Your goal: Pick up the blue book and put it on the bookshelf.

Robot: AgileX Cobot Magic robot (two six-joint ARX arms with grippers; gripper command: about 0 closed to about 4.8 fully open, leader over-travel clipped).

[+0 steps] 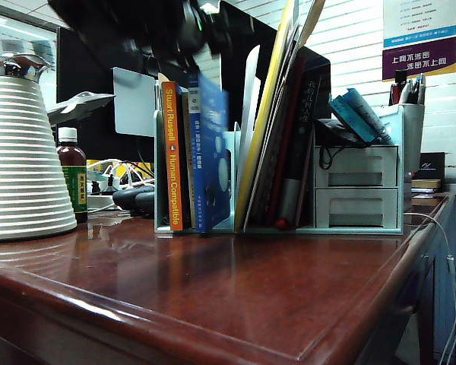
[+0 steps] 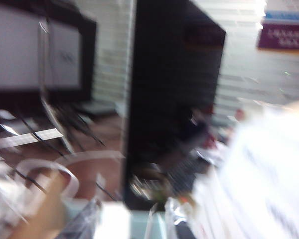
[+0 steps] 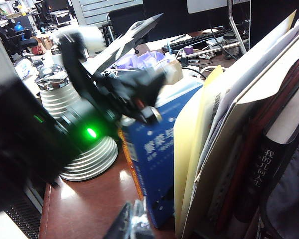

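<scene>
Low view across a dark red wood desk (image 1: 235, 304); the pale mint-green bookshelf (image 1: 357, 186) stands at its back edge. The blue book (image 1: 211, 156) stands upright in the rack's left bay, directly below the left gripper (image 1: 190, 38), w/ the orange-spined "Human Compatible" book (image 1: 172, 156) one thin book away from its side. Left gripper is a dark blur above the book's top edge; in the right wrist view its black fingers (image 3: 139, 92) sit at the top of the book's cover (image 3: 157, 159); they stand partly open, and don't grip it. Beside the book, away from the orange spine: yellow folders (image 1: 270, 106) leaning in the next bay. Right gripper (image 3: 134, 224): only blurred tips show, near the blue book's lower corner; opening unreadable. White ribbed jug (image 1: 19, 160) well off to the side.
</scene>
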